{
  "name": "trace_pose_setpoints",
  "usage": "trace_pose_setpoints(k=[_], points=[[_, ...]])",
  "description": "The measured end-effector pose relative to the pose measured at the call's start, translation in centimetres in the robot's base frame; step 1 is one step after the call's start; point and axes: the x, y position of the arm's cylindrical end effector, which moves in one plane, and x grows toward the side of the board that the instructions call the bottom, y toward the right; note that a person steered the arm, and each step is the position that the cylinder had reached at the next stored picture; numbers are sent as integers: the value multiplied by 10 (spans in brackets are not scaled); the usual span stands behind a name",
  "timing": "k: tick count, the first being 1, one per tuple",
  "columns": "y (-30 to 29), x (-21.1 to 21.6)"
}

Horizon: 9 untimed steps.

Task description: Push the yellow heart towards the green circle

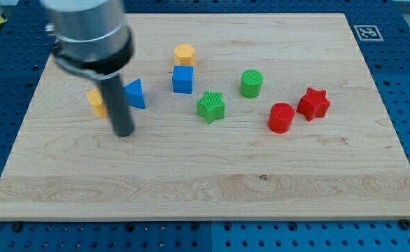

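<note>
Near the view's left, my tip [124, 132] is resting just below-right of the half-hidden yellow heart [96, 102], gripping nothing, since this end effector has no jaws. Far rightward the green circle [251, 83] is waiting, so I'm probably needing the heart's left side.

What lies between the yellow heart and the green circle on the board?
In the camera view, my tip and rod stand just right of the yellow heart, then come the blue triangle, the blue cube and, slightly lower, the green star, before the green circle.
</note>
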Motion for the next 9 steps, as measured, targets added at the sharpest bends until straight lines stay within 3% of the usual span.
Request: trace_pose_setpoints(k=[2,4,6,9], points=[[-42,0],[-38,-40],[1,-64],[-12,-111]])
